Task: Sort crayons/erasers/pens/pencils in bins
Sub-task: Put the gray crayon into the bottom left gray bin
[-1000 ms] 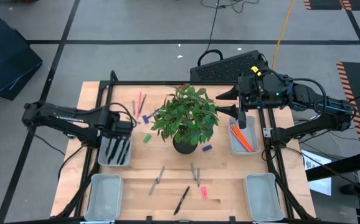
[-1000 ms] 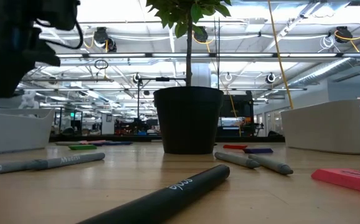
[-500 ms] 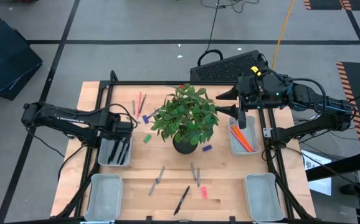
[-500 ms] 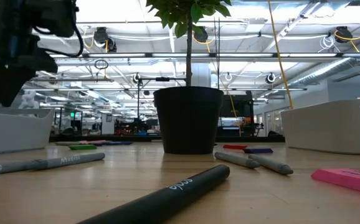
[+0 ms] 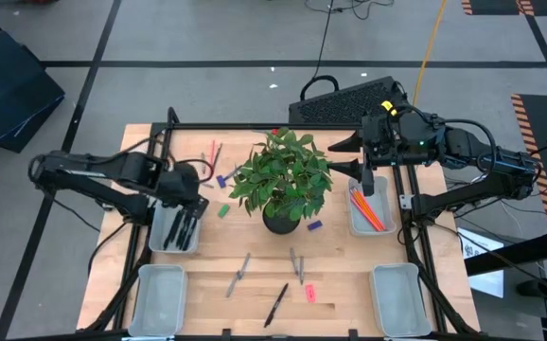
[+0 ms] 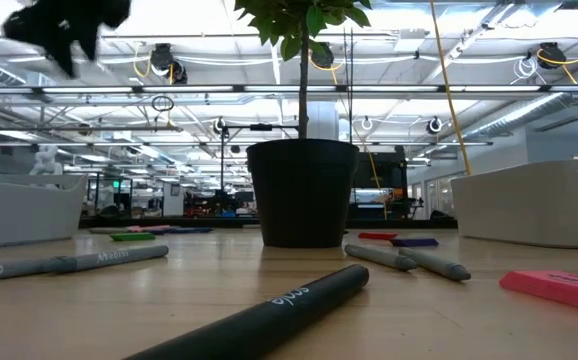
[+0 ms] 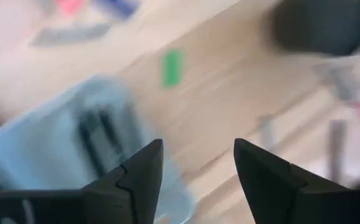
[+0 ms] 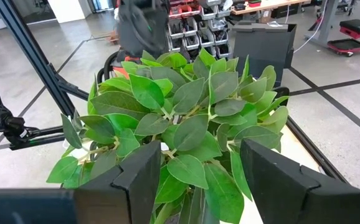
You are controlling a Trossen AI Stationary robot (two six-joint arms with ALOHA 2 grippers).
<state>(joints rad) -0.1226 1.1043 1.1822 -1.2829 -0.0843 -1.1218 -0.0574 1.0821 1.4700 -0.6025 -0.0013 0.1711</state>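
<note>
Spread apart with nothing between its fingers, the left gripper (image 7: 194,177) hangs above the left rear bin (image 5: 174,232), which holds black pens (image 5: 181,229) lying side by side (the wrist view is blurred, yet the open gap and the dark sticks in the tray below it are plain enough). On the bare wood just beyond that bin lies a green eraser (image 5: 223,211), and nearer the table's back edge a purple-blue eraser (image 5: 220,180) sits beside thin red and black pencils (image 5: 212,156). The right gripper (image 8: 195,168) waits with its fingers open and empty above the right rear bin (image 5: 367,212), pointing at the leafy potted plant (image 5: 283,180) in the middle of the table; that bin holds a sheaf of orange sticks (image 5: 365,207). Another small purple-blue eraser (image 5: 314,225) rests close to the pot on its right side. Toward the front, four grey crayons (image 5: 297,264) lie loose, with a black pen (image 5: 275,305) and a pink-red eraser (image 5: 309,293) near them. Both front bins, left (image 5: 158,297) and right (image 5: 399,299), stand at the table's front corners.
</note>
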